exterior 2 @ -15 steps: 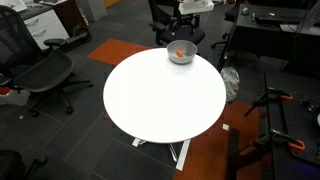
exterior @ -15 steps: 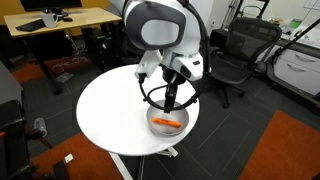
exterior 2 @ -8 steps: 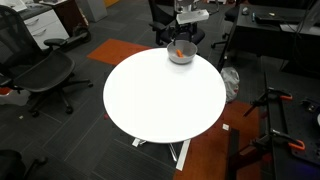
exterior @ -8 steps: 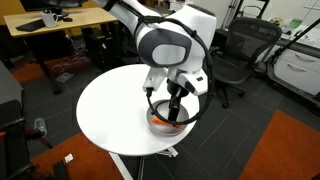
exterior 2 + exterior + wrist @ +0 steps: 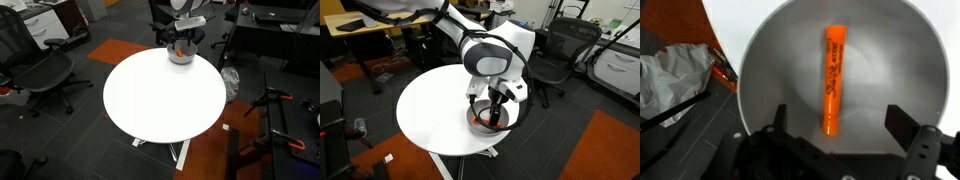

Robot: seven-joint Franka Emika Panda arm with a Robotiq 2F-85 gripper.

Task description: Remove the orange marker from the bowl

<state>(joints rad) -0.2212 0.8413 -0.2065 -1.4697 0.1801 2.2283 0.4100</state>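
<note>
The orange marker lies lengthwise in the middle of the light-grey bowl in the wrist view. My gripper is open, lowered into the bowl, with one finger on each side of the marker's near end and not touching it. In both exterior views the bowl sits at the edge of the round white table. The gripper hides most of the marker in exterior view 1 only.
The bowl is close to the table's edge, with dark carpet and an orange rug patch below. Office chairs and desks stand around the table.
The arm has come down over the bowl. The open gripper has dropped from above the rim into the bowl, around the marker. The marker has not moved.
</note>
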